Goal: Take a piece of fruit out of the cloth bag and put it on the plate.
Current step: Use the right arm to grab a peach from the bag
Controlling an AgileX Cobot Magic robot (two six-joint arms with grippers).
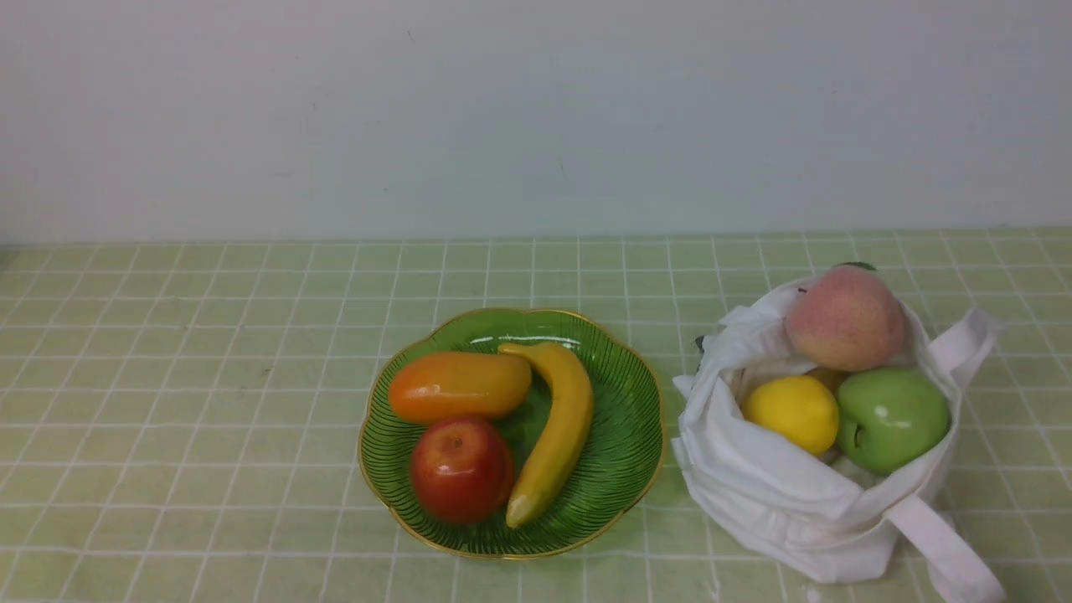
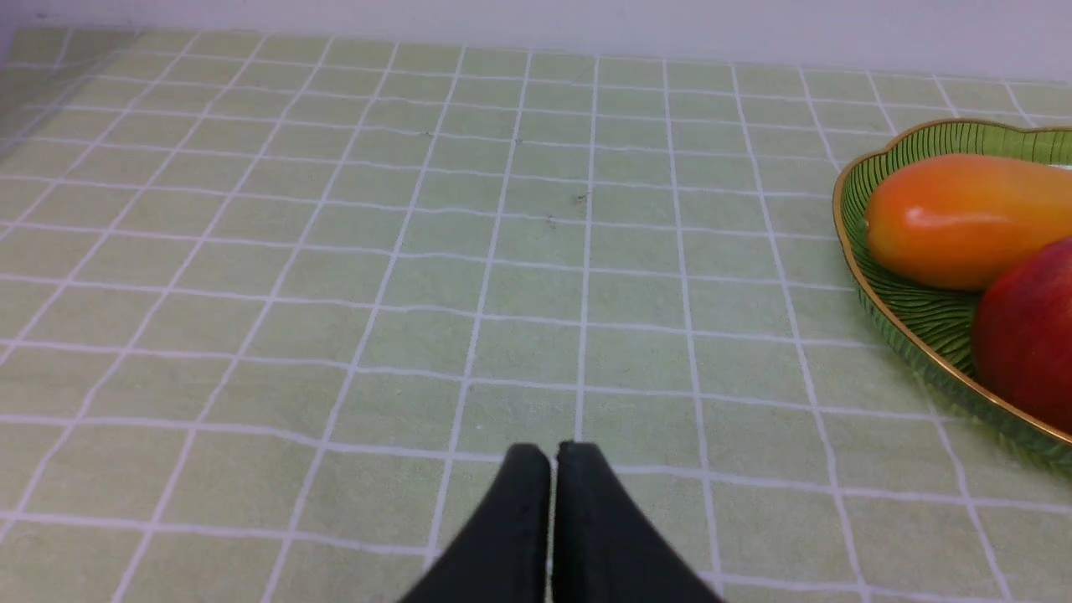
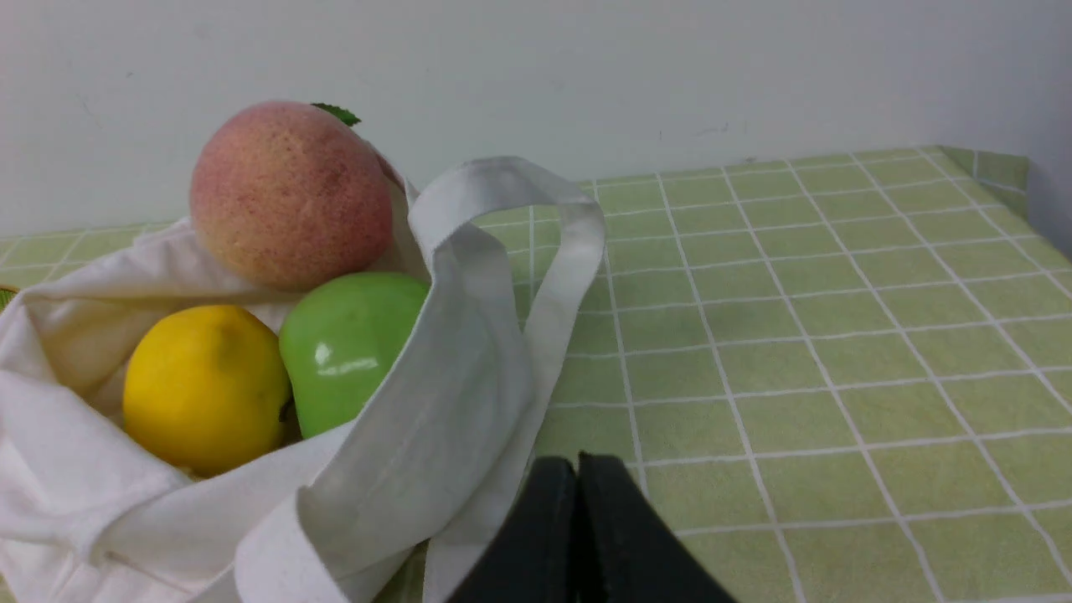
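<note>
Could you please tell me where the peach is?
The peach sits on the right in the front view, at the far rim of the cloth bag, behind the lemon and green apple.

The cloth bag hides the lower parts of the lemon and green apple, and a yellowish thing wedged between them under the peach shows too little to name. The bag's near handle runs off the front view's edge, and the left wrist view cuts off the plate and red apple.

Green checked tablecloth, plate, cloth bag
</note>
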